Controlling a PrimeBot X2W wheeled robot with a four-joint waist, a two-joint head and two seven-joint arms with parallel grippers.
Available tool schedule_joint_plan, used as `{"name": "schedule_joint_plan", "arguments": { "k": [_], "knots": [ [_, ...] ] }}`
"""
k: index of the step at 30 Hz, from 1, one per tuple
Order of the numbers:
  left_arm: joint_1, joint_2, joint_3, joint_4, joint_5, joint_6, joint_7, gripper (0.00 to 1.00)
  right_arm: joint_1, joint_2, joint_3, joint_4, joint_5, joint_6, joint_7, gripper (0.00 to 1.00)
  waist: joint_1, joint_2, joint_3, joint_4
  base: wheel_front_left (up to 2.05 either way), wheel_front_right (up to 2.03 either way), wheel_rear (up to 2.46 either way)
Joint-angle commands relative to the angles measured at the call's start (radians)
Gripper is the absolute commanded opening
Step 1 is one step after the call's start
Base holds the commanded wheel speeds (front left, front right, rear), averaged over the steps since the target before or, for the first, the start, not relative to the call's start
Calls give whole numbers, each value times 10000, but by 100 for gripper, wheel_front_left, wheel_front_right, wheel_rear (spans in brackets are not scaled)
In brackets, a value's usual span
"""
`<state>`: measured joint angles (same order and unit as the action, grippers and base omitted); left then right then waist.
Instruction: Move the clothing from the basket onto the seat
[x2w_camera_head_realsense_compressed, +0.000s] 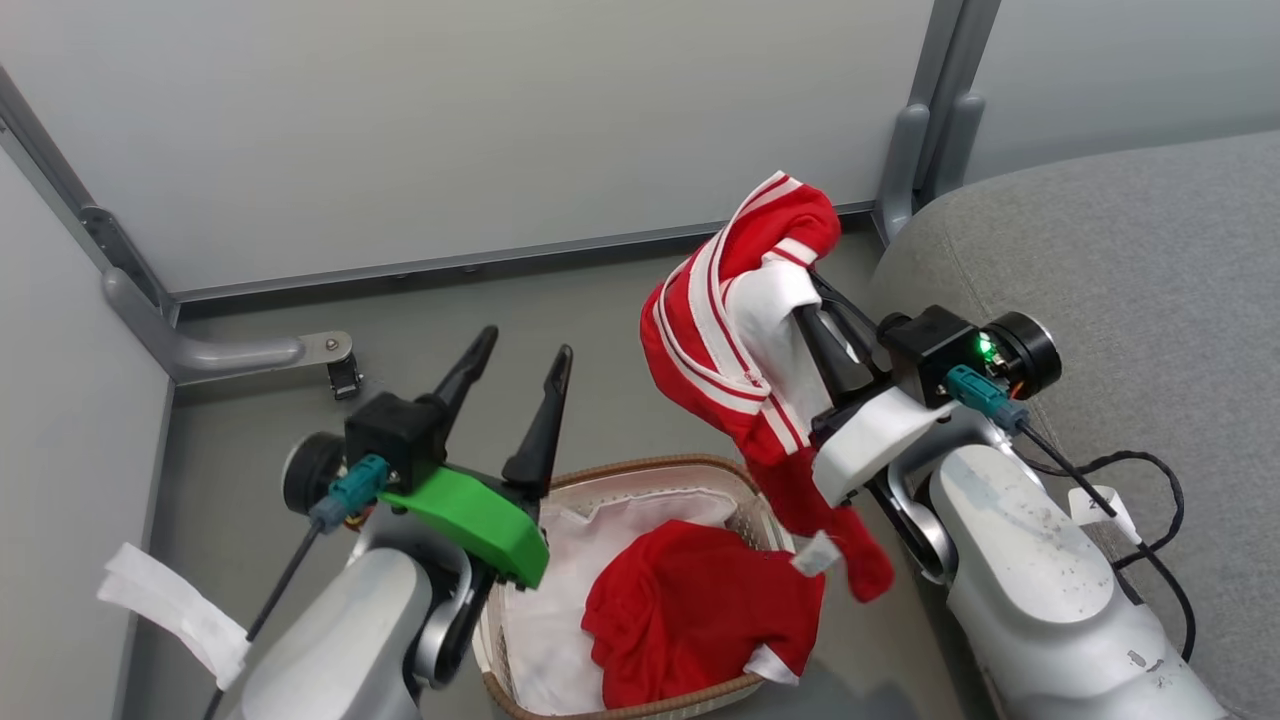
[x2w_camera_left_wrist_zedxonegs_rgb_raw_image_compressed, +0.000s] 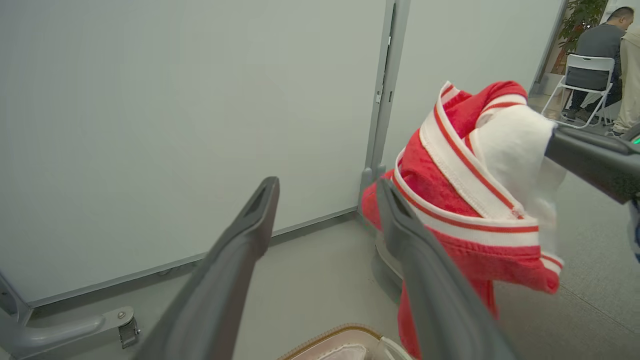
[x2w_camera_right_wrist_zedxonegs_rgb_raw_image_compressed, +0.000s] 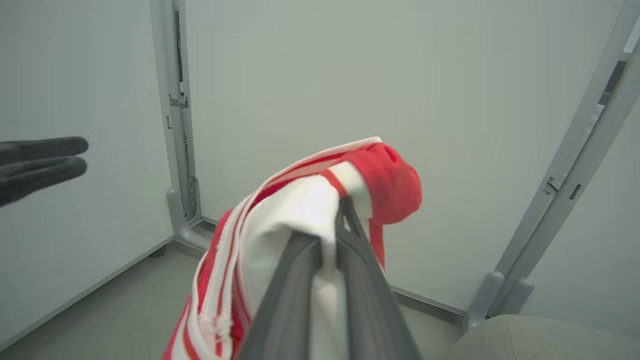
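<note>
**One jersey up, one red piece left in the basket**

Head view: our right gripper (x2w_camera_head_realsense_compressed: 805, 312) is pinched tight on the striped jersey (x2w_camera_head_realsense_compressed: 700, 335). The jersey hangs in the air between the basket (x2w_camera_head_realsense_compressed: 640, 467) and the seat (x2w_camera_head_realsense_compressed: 1130, 260), not on the seat yet. Its lower tail dangles just beside the basket rim. The plainer red garment (x2w_camera_head_realsense_compressed: 690, 610) sits in the basket on the white liner (x2w_camera_head_realsense_compressed: 555, 600). Our left gripper (x2w_camera_head_realsense_compressed: 527, 345) is spread wide and empty, above the basket's left end.

Left wrist view: the jersey is close by, behind and beyond the right finger, so we reckon a careless reach could hook the fabric.

Right wrist view: the jaws bite only a white fold. Our guess is a quick swing could slip it loose onto the floor (x2w_camera_right_wrist_zedxonegs_rgb_raw_image_compressed: 125, 310), or the tail could snag the rim and tip the basket.
</note>
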<state>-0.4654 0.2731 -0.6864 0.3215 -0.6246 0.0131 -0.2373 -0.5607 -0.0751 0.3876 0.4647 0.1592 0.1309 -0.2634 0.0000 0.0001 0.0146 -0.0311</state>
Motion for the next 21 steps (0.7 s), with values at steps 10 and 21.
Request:
{"name": "schedule_joint_plan", "arguments": {
  "k": [10, 21],
  "knots": [
    [999, -344, -236, 435, 43, -98, -216, 100, 387, -263, -492, -211, -236, -3, -21, 0, 0, -1, 193, -180, 0, 0, 0],
    [1030, -426, -142, 574, 354, -188, -276, 100, 265, -463, -689, -386, -381, -3, -21, 0, 0, -1, 551, -1023, 0, 0, 0]
  ]
}}
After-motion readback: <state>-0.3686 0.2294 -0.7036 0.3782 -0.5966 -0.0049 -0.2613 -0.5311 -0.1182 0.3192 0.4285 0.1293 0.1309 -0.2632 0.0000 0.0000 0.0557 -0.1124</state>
